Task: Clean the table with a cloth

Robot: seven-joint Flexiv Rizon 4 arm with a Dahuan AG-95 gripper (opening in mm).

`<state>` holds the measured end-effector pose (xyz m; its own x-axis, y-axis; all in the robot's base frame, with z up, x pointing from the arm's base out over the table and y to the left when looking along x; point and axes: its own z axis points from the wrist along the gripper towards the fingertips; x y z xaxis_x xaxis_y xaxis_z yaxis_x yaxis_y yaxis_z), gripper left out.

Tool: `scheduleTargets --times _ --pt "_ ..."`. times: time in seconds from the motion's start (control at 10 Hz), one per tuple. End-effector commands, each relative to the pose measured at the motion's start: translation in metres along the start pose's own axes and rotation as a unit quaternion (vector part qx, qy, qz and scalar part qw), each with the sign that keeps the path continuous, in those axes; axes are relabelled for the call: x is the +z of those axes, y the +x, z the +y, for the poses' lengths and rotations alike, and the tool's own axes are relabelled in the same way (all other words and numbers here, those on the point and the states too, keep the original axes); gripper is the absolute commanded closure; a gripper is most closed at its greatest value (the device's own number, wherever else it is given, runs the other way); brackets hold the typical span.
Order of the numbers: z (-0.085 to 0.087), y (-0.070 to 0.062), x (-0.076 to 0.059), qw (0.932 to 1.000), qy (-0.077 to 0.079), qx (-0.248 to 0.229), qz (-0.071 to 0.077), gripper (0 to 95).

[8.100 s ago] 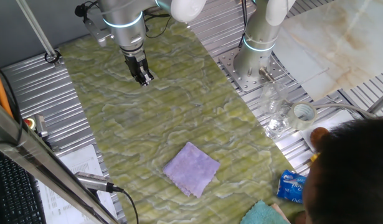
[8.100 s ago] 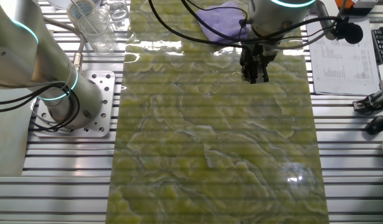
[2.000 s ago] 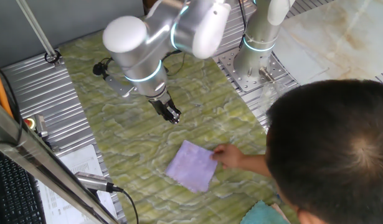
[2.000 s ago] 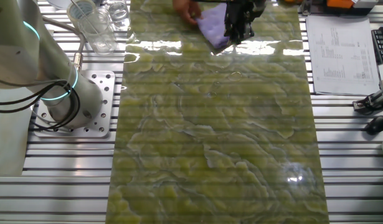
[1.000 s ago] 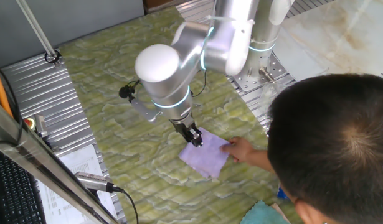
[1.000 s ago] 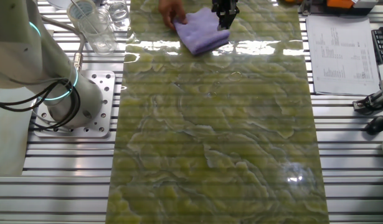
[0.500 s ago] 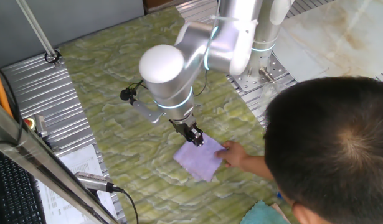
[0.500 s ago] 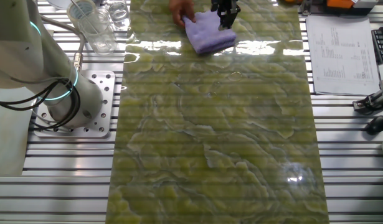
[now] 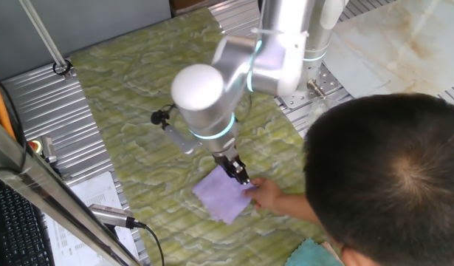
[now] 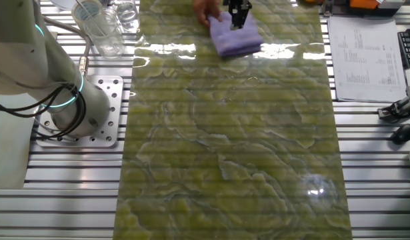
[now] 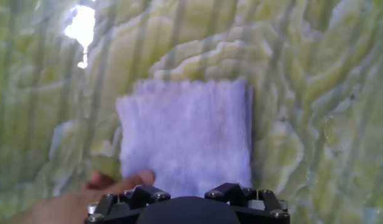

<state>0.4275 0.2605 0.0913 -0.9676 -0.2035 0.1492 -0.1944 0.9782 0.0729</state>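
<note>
The lilac cloth lies flat on the green-yellow marbled table, near its front end. My gripper points down at the cloth's edge nearest the person, its fingers close together and holding nothing. I cannot tell if the tips touch the fabric. A person's hand rests on that same edge. In the other fixed view the cloth is at the top of the table, under the gripper. The hand view looks down on the cloth; the fingers show at its bottom edge.
The person's head blocks the right front corner. A teal cloth lies at the front edge. Clear cups and the arm's base stand on the ribbed metal. Papers and a keyboard lie on the other side.
My gripper has come from the table's far end down over the cloth. The person's hand reached in and slid the cloth sideways; over the last half second cloth and gripper shifted opposite ways.
</note>
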Motion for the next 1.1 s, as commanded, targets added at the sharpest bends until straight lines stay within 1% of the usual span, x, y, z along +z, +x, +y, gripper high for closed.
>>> scheduleTargets --times 0.1,0.2,0.3,0.4,0.5,0.6,0.8,0.9,1.1 --pt "-0.002 0.000 0.012 0.9997 0.013 0.016 -0.017 19.0" --pt "-0.006 -0.002 0.012 0.9996 0.013 0.014 -0.023 19.0" --pt "-0.008 -0.003 0.012 0.9995 0.013 0.012 -0.024 19.0" --pt "-0.014 -0.010 0.008 0.9996 0.014 0.007 -0.025 19.0" --pt "-0.017 -0.014 0.008 0.9995 0.015 0.004 -0.027 19.0" --pt "-0.020 -0.020 0.009 0.9993 0.016 -0.001 -0.034 19.0" --pt "-0.019 -0.028 0.012 0.9988 0.018 -0.003 -0.047 19.0" --pt "-0.017 -0.033 0.013 0.9984 0.019 0.005 -0.052 19.0" --pt "-0.020 -0.035 0.010 0.9985 0.020 -0.002 -0.051 19.0"
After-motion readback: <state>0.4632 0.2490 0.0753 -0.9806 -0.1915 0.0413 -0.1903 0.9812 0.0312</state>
